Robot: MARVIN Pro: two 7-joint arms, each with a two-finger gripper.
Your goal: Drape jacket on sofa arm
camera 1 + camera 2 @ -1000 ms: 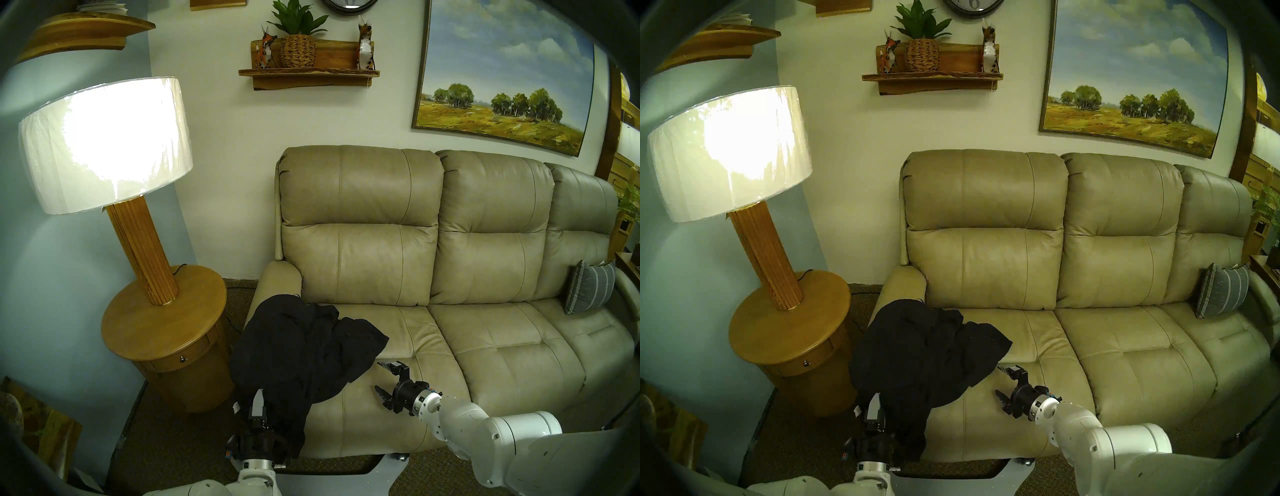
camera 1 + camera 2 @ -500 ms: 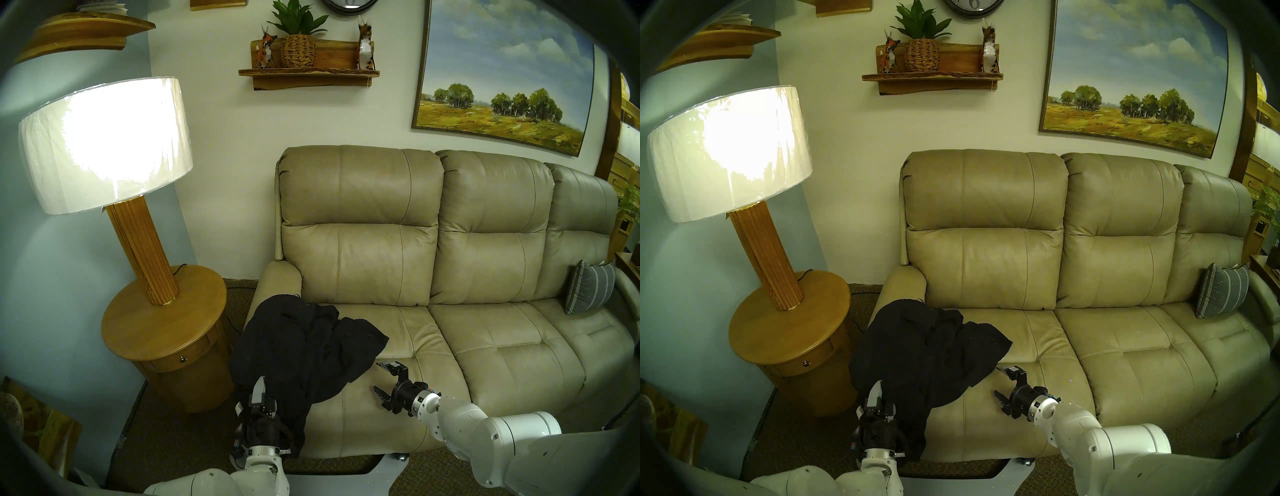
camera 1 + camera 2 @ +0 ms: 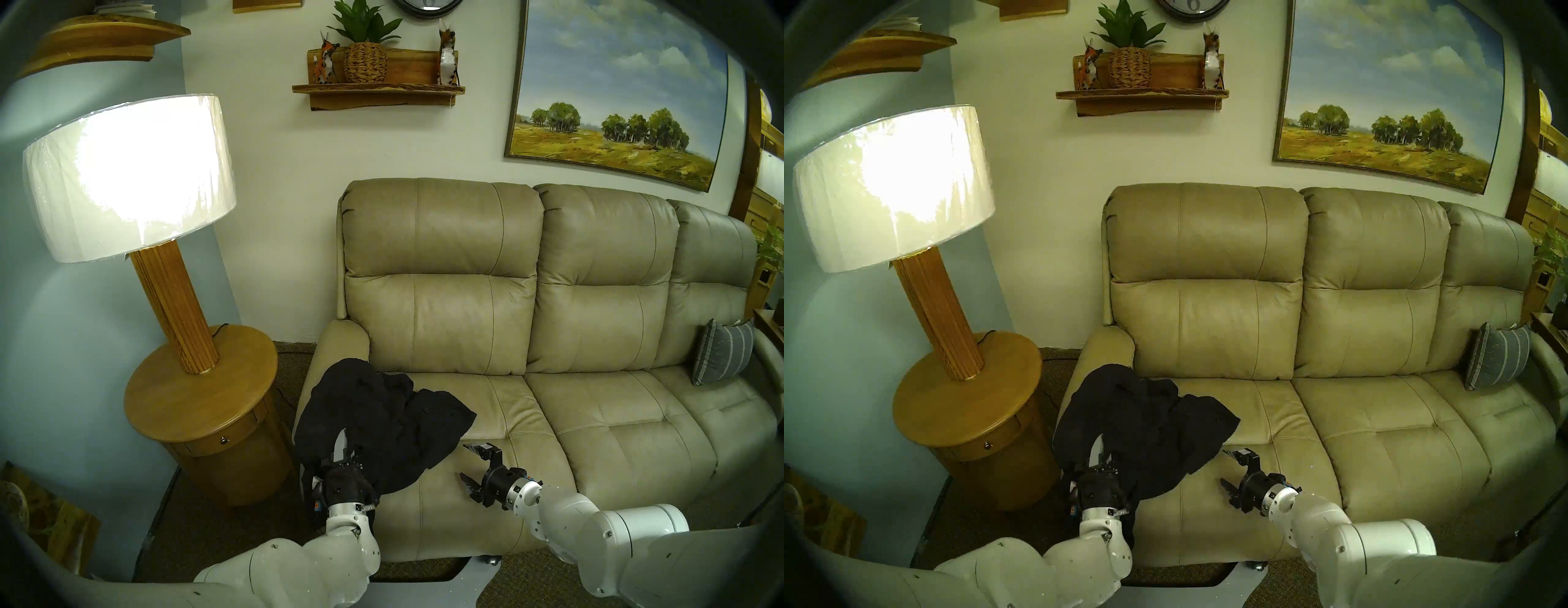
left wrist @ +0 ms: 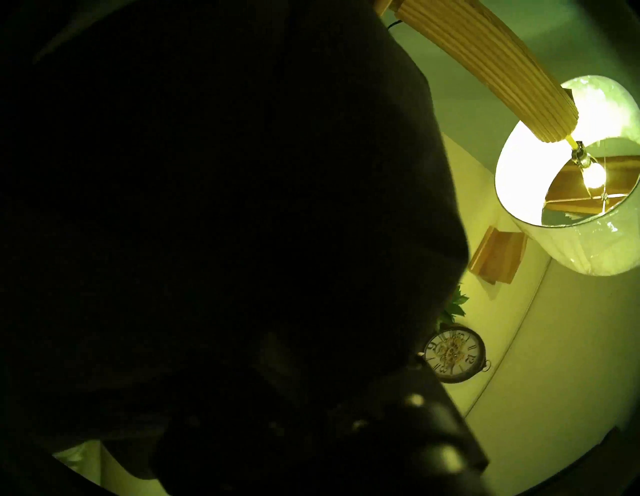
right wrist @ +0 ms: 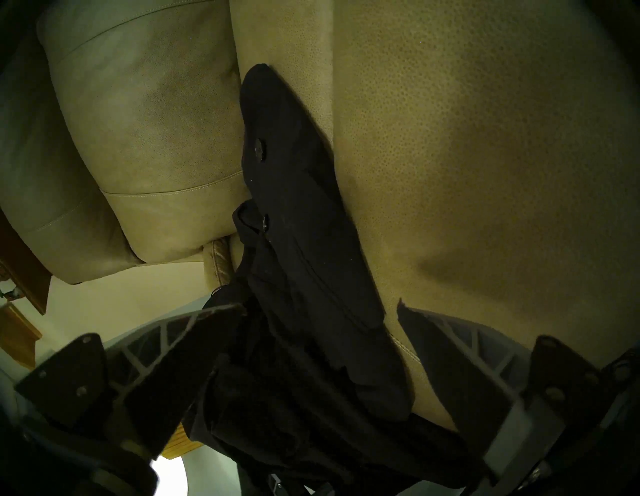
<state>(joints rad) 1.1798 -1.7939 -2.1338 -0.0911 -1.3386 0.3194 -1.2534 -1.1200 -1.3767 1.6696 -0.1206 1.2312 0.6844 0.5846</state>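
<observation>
Head stereo left
- Jacket position: the jacket (image 3: pixel 382 429) lies heaped over the front part of the sofa arm (image 3: pixel 339 344) and spills rightward onto the first seat cushion.
- Long axis: roughly from the arm's top down and right toward the seat front.
- Left gripper: the left gripper (image 3: pixel 345 448) sits at the jacket's near edge, under the cloth; one pale finger shows, the rest is buried, so whether it is clenched on fabric cannot be told.
- Right gripper: the right gripper (image 3: pixel 473 467) rests spread and empty just right of the jacket's hem, apart from it.
- Nearer arm: the left, judged by contact with the cloth.
- Count: one jacket, one near sofa arm, two grippers, one striped pillow (image 3: pixel 721 352), one round side table (image 3: pixel 199 395).

Head stereo right
- Same layout: jacket (image 3: pixel 1144 429) left of the released right gripper (image 3: pixel 1236 471).

Left wrist
- View: black fabric fills nearly everything; the lamp (image 4: pixel 568 204) shows beyond. Finger spacing hidden.

Right wrist
- Relation: the jacket's buttoned edge (image 5: pixel 294 214) runs straight ahead between the spread fingers, untouched.
</observation>
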